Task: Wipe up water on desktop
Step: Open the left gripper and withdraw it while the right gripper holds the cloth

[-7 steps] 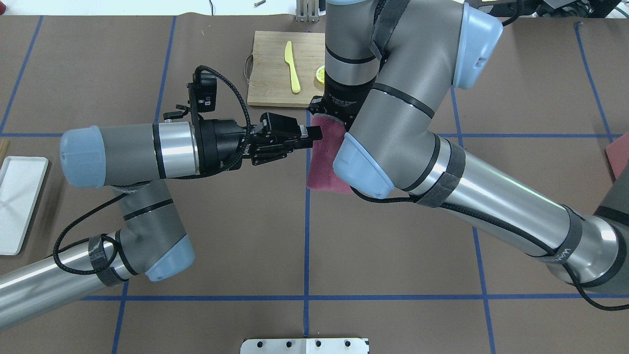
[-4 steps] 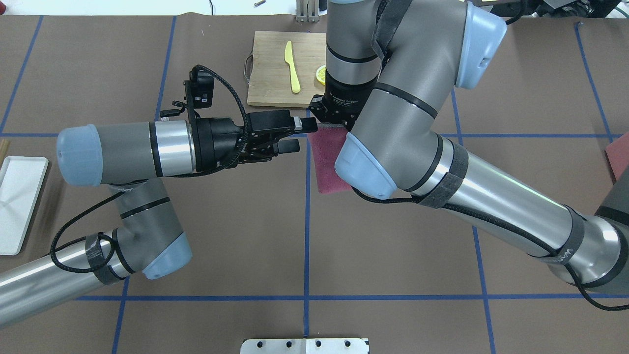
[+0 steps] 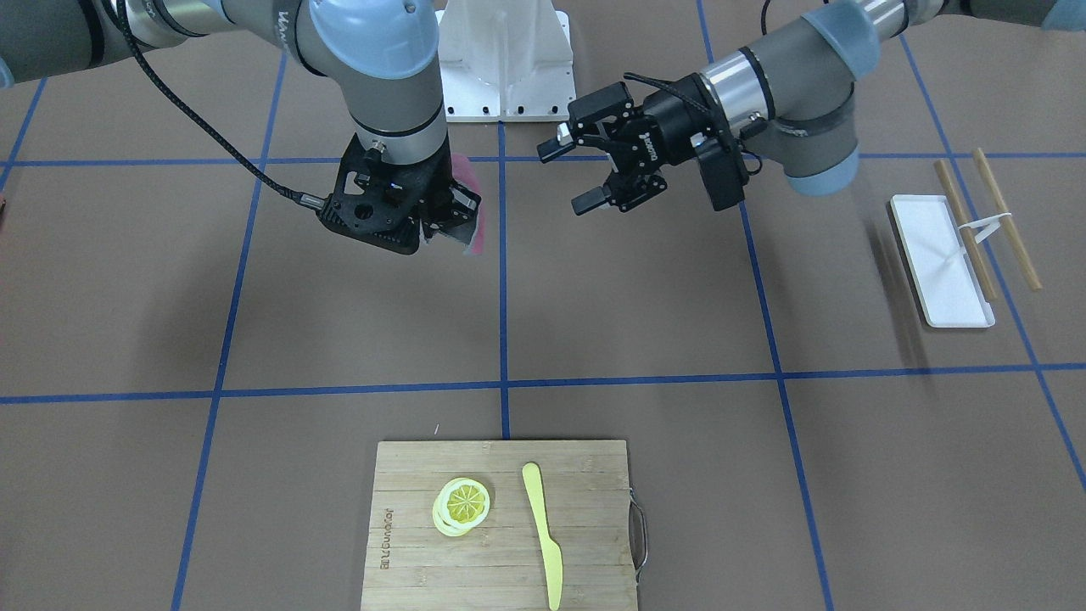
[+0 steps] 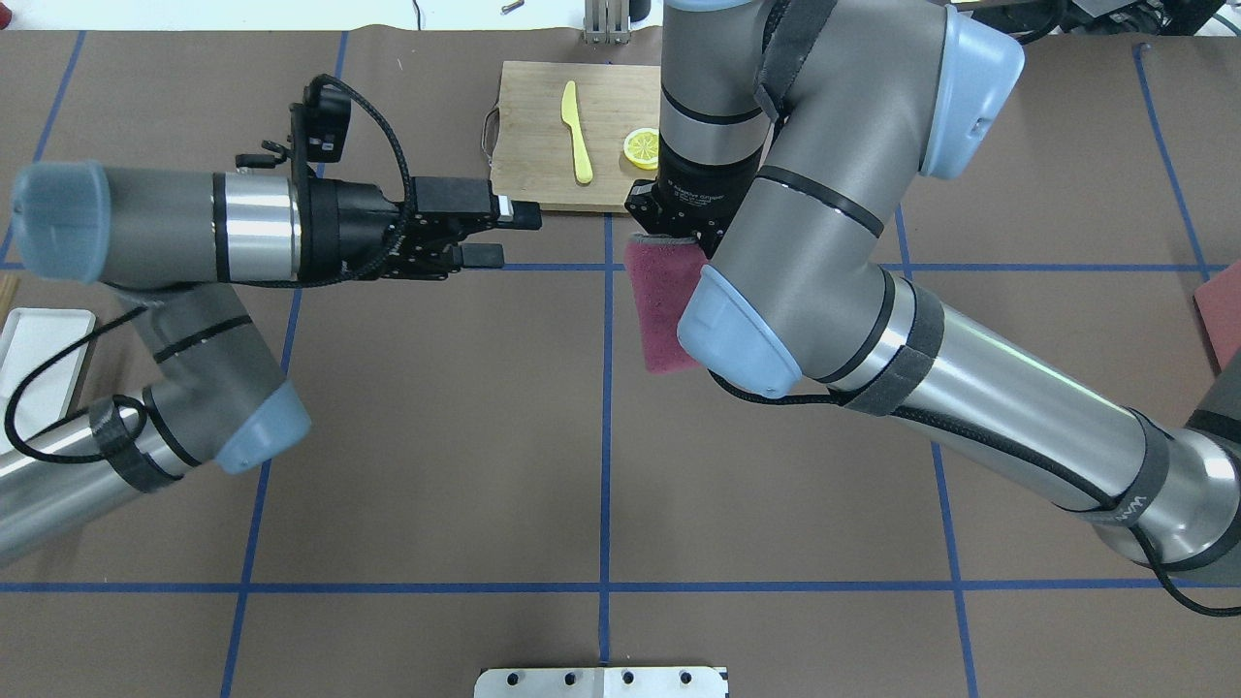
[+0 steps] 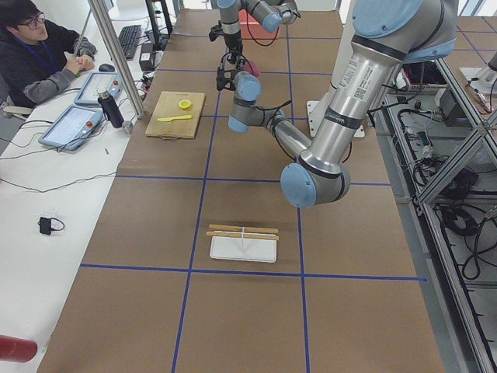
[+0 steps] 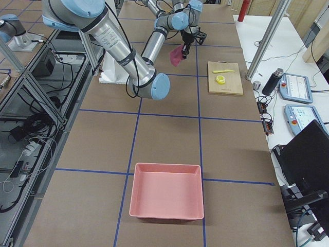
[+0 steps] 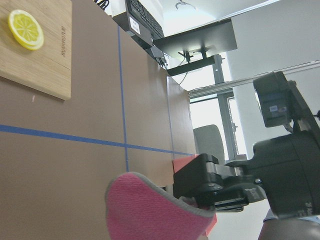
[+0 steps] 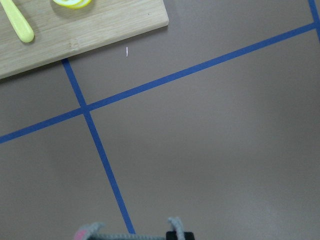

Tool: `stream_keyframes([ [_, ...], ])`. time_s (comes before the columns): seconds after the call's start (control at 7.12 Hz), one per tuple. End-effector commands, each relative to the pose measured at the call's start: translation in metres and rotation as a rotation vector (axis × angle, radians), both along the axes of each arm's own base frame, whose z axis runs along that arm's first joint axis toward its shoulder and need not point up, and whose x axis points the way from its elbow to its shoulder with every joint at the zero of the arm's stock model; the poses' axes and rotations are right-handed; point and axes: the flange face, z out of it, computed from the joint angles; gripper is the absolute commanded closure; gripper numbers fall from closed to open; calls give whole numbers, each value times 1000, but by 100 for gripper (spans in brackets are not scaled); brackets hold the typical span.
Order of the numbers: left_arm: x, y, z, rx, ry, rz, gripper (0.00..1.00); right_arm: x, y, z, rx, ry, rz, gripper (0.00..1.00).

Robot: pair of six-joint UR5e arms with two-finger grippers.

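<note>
A pink cloth [image 4: 659, 315] with a grey backing hangs above the brown desktop [image 4: 436, 436], pinched at its top edge by my right gripper [image 4: 671, 231], which points straight down and is shut on it. In the front-facing view the cloth [image 3: 472, 208] shows behind that gripper [image 3: 434, 222]. My left gripper [image 4: 506, 236] lies level to the cloth's left, a hand's width away, open and empty; it also shows in the front-facing view [image 3: 567, 178]. The left wrist view looks at the cloth [image 7: 150, 210] from the side. I can make out no water on the desktop [image 3: 636, 297].
A bamboo cutting board [image 4: 538, 165] with a yellow knife [image 4: 577, 131] and a lemon slice [image 4: 642, 147] lies just beyond the grippers. A white tray [image 3: 942, 259] with chopsticks sits at the left end. A pink bin [image 6: 167, 190] stands at the right end. A person [image 5: 39, 47] sits beside the table.
My left gripper, which was at the cloth's edge, has opened and drawn back to the left. The right arm has shifted slightly right, and the cloth now hangs from it alone.
</note>
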Motion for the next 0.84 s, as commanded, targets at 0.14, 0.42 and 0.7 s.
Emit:
stream_keyframes([
  [0.14, -135, -71, 24, 41, -233, 44, 1, 9, -1, 10, 48, 36, 39, 100],
  [0.42, -215, -90, 59, 125, -350, 52, 1, 10, -2, 13, 64, 46, 51, 100],
  [0.7, -266, -80, 142, 138, -429, -15, 2, 9, -3, 14, 85, 66, 73, 100],
])
